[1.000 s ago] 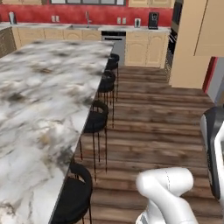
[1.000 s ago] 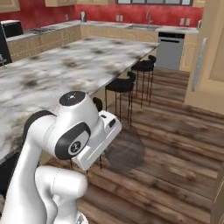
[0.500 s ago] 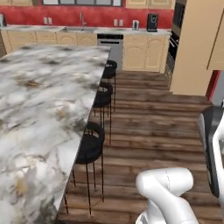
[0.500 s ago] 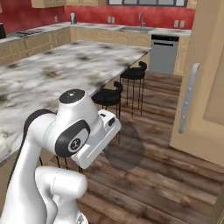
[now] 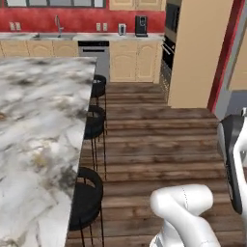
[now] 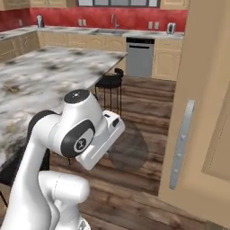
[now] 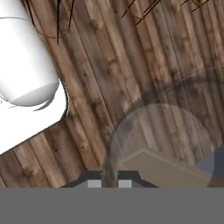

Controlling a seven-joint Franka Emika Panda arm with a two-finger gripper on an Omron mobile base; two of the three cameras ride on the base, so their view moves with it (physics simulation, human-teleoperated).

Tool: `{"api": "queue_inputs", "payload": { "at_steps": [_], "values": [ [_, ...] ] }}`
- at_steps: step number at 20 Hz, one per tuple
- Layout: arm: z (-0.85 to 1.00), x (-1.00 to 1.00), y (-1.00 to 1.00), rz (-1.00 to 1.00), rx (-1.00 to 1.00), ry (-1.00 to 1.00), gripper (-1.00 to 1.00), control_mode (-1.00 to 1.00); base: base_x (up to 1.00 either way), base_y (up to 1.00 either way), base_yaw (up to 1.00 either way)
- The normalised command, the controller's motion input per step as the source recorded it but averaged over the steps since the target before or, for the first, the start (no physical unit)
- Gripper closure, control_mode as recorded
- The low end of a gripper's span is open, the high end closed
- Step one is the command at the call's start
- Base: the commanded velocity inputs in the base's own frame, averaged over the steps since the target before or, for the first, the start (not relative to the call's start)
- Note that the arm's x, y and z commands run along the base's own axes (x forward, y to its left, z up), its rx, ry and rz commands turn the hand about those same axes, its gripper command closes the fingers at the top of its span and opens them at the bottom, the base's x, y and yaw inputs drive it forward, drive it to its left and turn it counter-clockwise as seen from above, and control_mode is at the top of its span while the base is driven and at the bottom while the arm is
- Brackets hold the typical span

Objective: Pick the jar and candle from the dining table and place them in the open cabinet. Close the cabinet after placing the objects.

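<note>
Since the earlier frame the base has turned right, bringing the cabinet [image 6: 197,112] door close. Closed fingers [image 7: 110,182] grip the jar [image 7: 166,144] above the wooden floor [image 5: 154,144].

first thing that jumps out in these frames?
The big white-grey marble dining table fills the left of the left base view, black round stools tucked along its edge. In the right base view, a translucent smoky-grey glass jar sits in the shut tool, with the tall light-tan wooden cabinet just right.
</note>
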Motion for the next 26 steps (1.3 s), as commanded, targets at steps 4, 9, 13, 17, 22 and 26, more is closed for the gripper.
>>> {"api": "queue_inputs", "payload": {
  "at_steps": [4, 9, 13, 17, 22, 26],
  "values": [
    [0.0, 0.0, 0.0, 0.0, 0.0, 0.0, 1.0, 1.0, 0.53, 0.27, -0.55],
    [0.0, 0.0, 0.0, 0.0, 0.0, 0.0, 1.0, 1.0, 0.38, 0.17, -0.51],
    [0.0, 0.0, 0.0, 0.0, 0.0, 0.0, 1.0, 1.0, 0.18, 0.04, -0.48],
    [0.0, 0.0, 0.0, 0.0, 0.0, 0.0, 1.0, 1.0, 0.32, 0.07, -0.46],
    [0.0, 0.0, 0.0, 0.0, 0.0, 0.0, 1.0, 1.0, 0.55, 0.14, -0.49],
    [0.0, 0.0, 0.0, 0.0, 0.0, 0.0, 1.0, 1.0, 0.68, 0.37, -0.51]
  ]
}}
